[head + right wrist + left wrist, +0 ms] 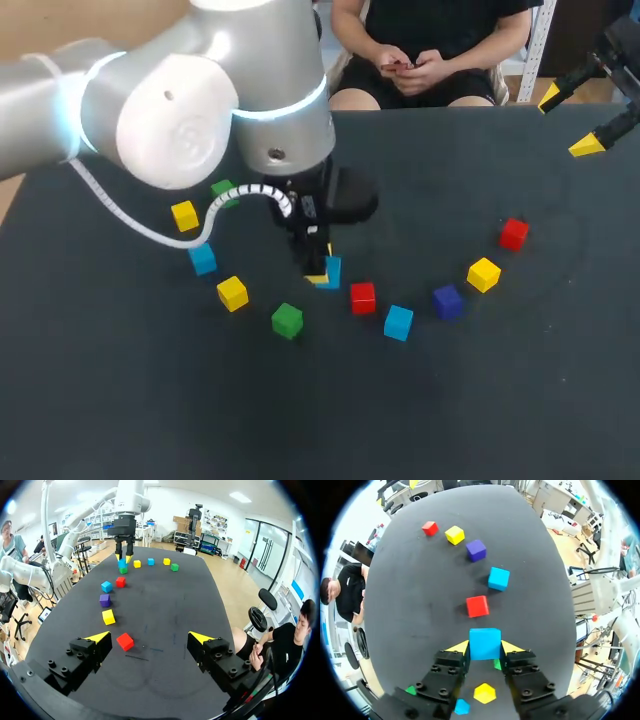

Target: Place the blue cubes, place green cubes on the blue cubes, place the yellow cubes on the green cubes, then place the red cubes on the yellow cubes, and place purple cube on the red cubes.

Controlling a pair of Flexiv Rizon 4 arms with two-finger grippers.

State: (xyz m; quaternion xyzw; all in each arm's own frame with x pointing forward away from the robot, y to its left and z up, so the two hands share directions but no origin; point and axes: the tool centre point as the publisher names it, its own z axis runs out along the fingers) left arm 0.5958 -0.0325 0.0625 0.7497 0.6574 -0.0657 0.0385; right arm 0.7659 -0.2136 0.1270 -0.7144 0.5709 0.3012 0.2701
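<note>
My left gripper [485,647] was pinching a blue cube [484,643], one yellow tip pressed on each side face. It was over the middle of the table [120,400], just beside a red cube [363,297]. The held cube was lifted clear of the table.

Ahead of that gripper was a loose curved line: the red cube, a second blue cube [398,322], the purple cube [447,301], a yellow cube [483,274] and a far red cube [514,233]. All sat apart, none stacked.

On the other side of the gripper were a green cube [287,320], a second yellow cube [232,293], a third blue cube [202,259] and a third yellow cube [184,215]. A second green cube [224,192] sat close under my left arm [150,110]. These were all single on the table too.

My right gripper [150,637] hung with fingers spread wide and nothing held, near the table's far right corner. It was well apart from most cubes. The far red cube lay nearest, on the table ahead of it.
</note>
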